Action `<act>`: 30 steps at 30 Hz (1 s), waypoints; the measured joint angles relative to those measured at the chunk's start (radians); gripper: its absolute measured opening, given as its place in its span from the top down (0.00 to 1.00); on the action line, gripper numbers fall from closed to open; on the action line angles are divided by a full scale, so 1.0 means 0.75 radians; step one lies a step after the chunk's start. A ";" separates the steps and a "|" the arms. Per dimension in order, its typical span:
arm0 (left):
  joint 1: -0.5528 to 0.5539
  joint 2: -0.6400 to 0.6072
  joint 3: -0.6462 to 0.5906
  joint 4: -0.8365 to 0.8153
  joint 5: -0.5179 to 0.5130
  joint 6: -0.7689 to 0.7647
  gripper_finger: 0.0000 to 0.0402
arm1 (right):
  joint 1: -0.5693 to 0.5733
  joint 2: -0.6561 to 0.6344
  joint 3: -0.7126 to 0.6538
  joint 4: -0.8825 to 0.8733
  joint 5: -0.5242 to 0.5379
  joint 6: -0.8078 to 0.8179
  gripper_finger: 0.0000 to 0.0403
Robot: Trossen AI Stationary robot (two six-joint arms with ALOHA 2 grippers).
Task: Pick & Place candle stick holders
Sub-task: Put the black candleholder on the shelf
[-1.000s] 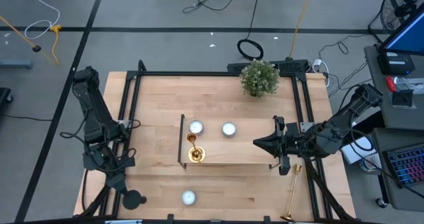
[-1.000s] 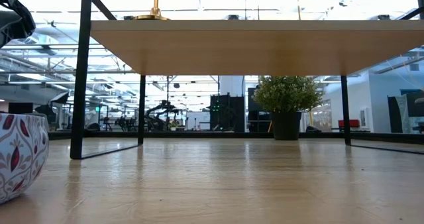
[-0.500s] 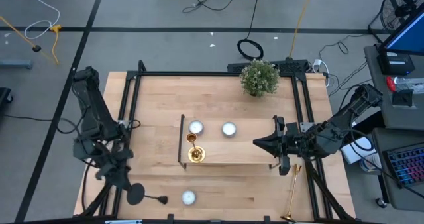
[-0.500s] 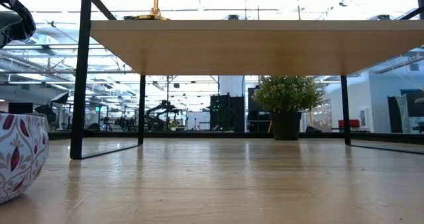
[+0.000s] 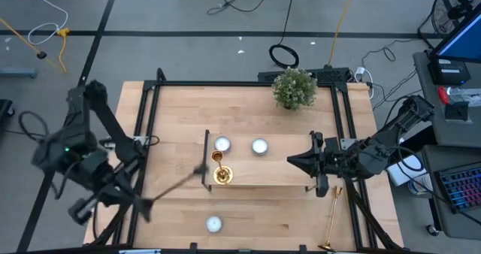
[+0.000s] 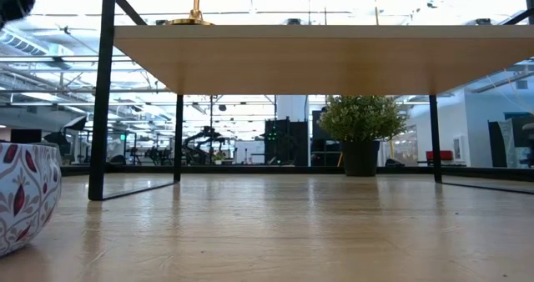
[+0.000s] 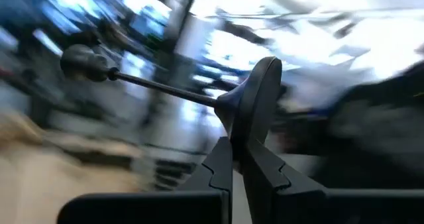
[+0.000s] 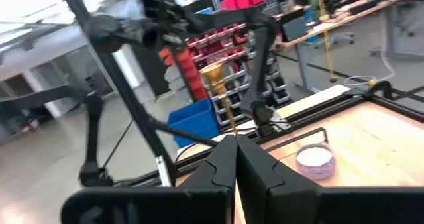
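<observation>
Gripping black candlestick [image 7: 199, 95], left tool [image 7: 242, 164] seen wrist-side and from above

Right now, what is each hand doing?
Left hand: closed on the black candle stick holder.
Right hand: closed, holding nothing.

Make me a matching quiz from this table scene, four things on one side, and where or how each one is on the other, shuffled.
Things:
1. black candlestick holder
2. potted plant
3. right gripper
4. wooden stand

Place or state:
A. at the table's far edge
B. shut and empty, over the stand's right end
C. carries an upright gold candlestick at its left end
D. gripped by its round base in the left gripper, off the table

Pairs: 1-D, 2-A, 3-B, 4-C
</observation>
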 joint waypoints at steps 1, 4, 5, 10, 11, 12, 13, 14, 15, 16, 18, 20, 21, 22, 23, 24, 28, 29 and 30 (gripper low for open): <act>0.012 0.044 0.070 -0.023 -0.070 0.126 0.96 | -0.004 0.000 0.000 0.001 0.002 0.029 1.00; 0.059 0.167 0.275 -0.060 -0.192 0.456 0.96 | -0.034 0.000 0.000 0.008 -0.035 0.139 1.00; 0.078 0.205 0.338 -0.064 -0.212 0.546 0.97 | -0.045 0.000 0.000 0.013 -0.047 0.176 1.00; 0.180 0.374 0.599 -0.101 -0.235 0.893 0.97 | -0.106 0.032 0.000 0.160 -0.103 0.335 1.00; 0.202 0.406 0.643 -0.133 -0.243 0.930 0.97 | -0.118 0.044 0.000 0.226 -0.120 0.340 1.00; 0.225 0.440 0.685 -0.162 -0.262 0.954 0.97 | -0.131 0.057 0.000 0.299 -0.147 0.338 1.00; 0.251 0.474 0.726 -0.188 -0.274 0.970 0.97 | -0.145 0.072 0.000 0.377 -0.168 0.326 1.00; 0.282 0.508 0.763 -0.218 -0.283 0.980 0.97 | -0.159 0.087 0.000 0.460 -0.204 0.304 1.00; 0.317 0.544 0.799 -0.251 -0.293 0.990 0.97 | -0.171 0.104 0.000 0.546 -0.252 0.271 1.00; 0.352 0.581 0.833 -0.281 -0.299 1.005 0.97 | -0.185 0.120 0.000 0.621 -0.310 0.233 1.00; 0.415 0.656 0.896 -0.333 -0.310 1.050 0.97 | -0.215 0.145 0.000 0.742 -0.424 0.188 0.99; 0.461 0.731 0.953 -0.384 -0.373 1.118 0.97 | -0.244 0.156 0.000 0.789 -0.477 0.190 0.97; 0.482 0.762 0.978 -0.400 -0.403 1.154 0.97 | -0.256 0.157 0.000 0.790 -0.490 0.190 0.96; 0.502 0.787 0.999 -0.418 -0.434 1.192 0.97 | -0.266 0.158 0.000 0.787 -0.492 0.189 0.95; 0.521 0.811 1.020 -0.430 -0.464 1.221 0.97 | -0.275 0.158 0.000 0.780 -0.492 0.188 0.93; 0.540 0.831 1.036 -0.435 -0.485 1.244 0.97 | -0.284 0.158 0.000 0.775 -0.492 0.188 0.91; 0.607 0.886 1.045 -0.447 -0.504 1.299 0.97 | -0.324 0.158 0.000 0.746 -0.494 0.179 0.81; 0.623 0.899 1.045 -0.464 -0.498 1.300 0.97 | -0.334 0.158 0.000 0.744 -0.494 0.182 0.79; 0.635 0.913 1.045 -0.482 -0.482 1.298 0.97 | -0.342 0.159 0.000 0.742 -0.494 0.184 0.76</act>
